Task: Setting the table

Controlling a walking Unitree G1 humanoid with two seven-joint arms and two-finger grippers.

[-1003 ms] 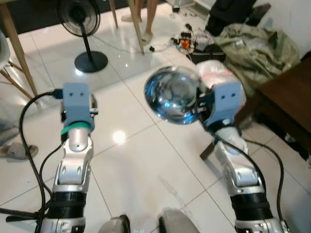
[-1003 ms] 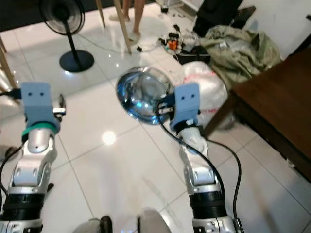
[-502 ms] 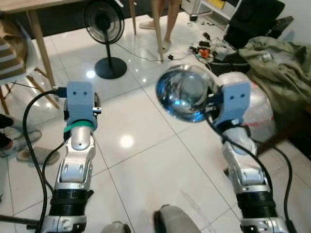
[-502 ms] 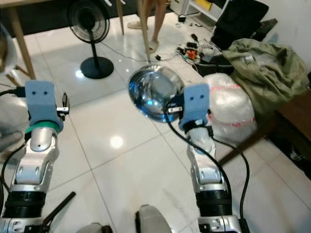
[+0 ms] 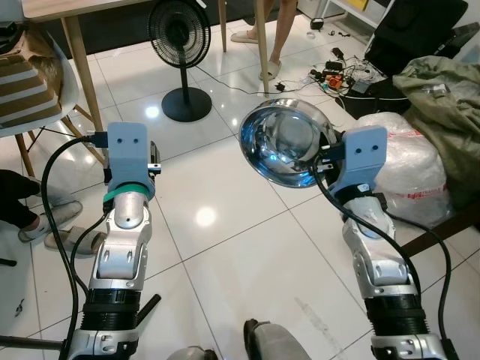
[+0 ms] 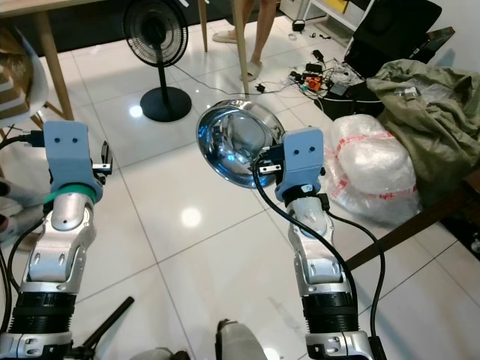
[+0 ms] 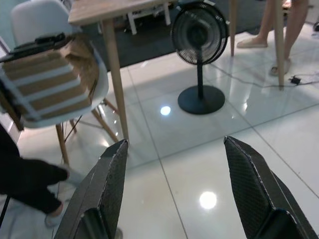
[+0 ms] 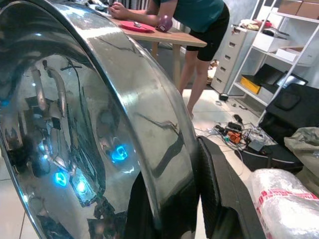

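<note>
While the robot stands on open tile with a wooden table (image 5: 52,7) only at about eleven o'clock in the left eye view, the table-setting looks to be in its early carrying stage: a steel bowl (image 5: 283,144) is already in hand, a red plate already lies on a table, and the bowl must be brought to a tabletop and put down. In that view the right gripper (image 5: 322,161) sits at about two o'clock from picture centre, with the bowl tipped on edge just to its nine o'clock side, its hollow facing the camera and its rim running in between the fingers. The right eye view gives the same arrangement, with a standing fan (image 6: 159,34) at eleven o'clock and a plastic-wrapped bundle (image 6: 375,169) at three o'clock on the floor. The left wrist view has the left gripper (image 7: 177,191) with its two black fingers spread wide, holding nothing, above the floor near a white chair (image 7: 50,74). The right wrist view shows the right gripper's fingers (image 8: 219,194) closed tightly on the bowl's rim, one inside and one outside the wall, with a person leaning over a table beyond.
</note>
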